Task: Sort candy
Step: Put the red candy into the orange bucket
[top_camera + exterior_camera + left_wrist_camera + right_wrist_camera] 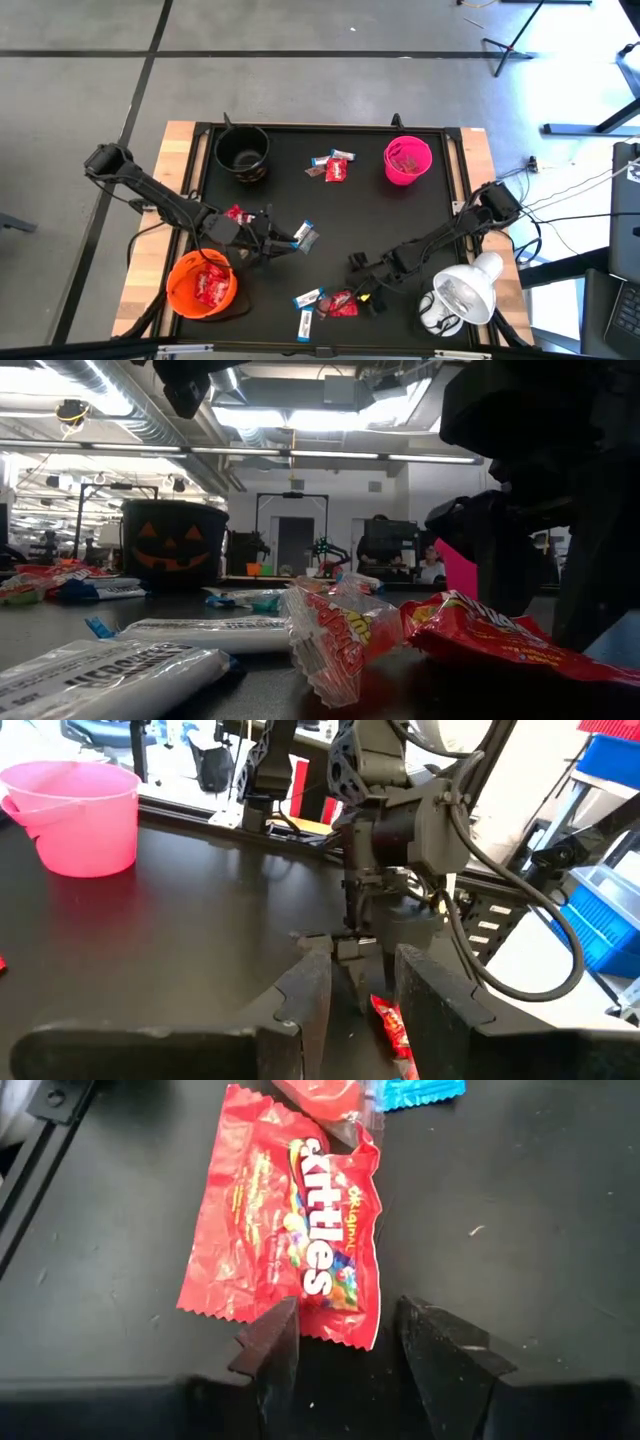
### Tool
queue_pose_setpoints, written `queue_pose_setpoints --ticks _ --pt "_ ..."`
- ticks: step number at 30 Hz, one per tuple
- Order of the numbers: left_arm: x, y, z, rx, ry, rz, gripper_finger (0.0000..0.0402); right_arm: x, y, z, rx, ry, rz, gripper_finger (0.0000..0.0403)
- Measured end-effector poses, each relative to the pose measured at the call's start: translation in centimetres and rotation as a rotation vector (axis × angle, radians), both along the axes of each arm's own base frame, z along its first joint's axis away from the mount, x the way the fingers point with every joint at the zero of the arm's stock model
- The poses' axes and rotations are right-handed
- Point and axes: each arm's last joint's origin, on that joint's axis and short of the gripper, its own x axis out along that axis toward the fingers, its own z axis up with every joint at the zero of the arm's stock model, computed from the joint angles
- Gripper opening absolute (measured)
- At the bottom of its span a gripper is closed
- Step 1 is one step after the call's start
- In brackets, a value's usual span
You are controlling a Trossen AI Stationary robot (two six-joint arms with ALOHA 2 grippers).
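The orange bowl (202,285) at the near left already holds red candy. The left gripper (290,240) is open and empty above the table. The right gripper (340,1342) is unclenched over a red candy (290,1230) near the front, ready to take it.

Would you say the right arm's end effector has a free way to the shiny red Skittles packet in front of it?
Probably yes: the right end effector stands open just short of the red Skittles packet, which lies flat on the black table with nothing between them.

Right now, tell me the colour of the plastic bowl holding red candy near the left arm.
Orange bowl, clearest in the high view.
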Motion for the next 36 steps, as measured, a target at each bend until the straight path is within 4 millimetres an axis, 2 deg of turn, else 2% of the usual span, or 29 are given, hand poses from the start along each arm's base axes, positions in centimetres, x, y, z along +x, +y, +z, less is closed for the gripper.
queue_pose_setpoints --ticks 4,6,8,13,14,22,29,36 --pt "-0.1 -0.2 0.0 0.001 -0.002 -0.008 0.0105 0.0 0.0 0.0 -0.001 -0.002 -0.018 0.0175" --pt "-0.1 -0.2 0.1 -0.002 -0.008 -0.003 0.0105 0.0 0.0 0.0 -0.003 -0.002 -0.019 0.0160" --pt "0.0 -0.2 0.2 -0.007 -0.023 -0.002 0.0105 0.1 -0.1 -0.1 -0.006 -0.002 -0.022 0.0132" --pt "0.0 -0.2 0.3 -0.009 -0.030 -0.003 0.0105 0.4 -0.9 -0.1 -0.010 0.005 -0.049 0.0023" --pt "0.0 -0.2 0.3 -0.010 -0.030 -0.003 0.0105 0.5 -1.0 -0.1 -0.008 0.005 -0.051 0.0012" --pt "0.0 -0.2 0.3 -0.001 -0.027 -0.005 0.0105 0.5 -2.4 1.0 -0.056 -0.014 -0.101 0.0004" --pt "0.0 0.0 0.3 0.049 -0.036 0.040 0.0105 -0.4 -3.5 5.0 -0.187 -0.111 -0.210 0.0001" --pt "0.4 0.5 0.1 0.138 -0.037 0.104 0.0106 -1.3 -4.5 9.4 -0.282 -0.285 -0.328 0.0000"
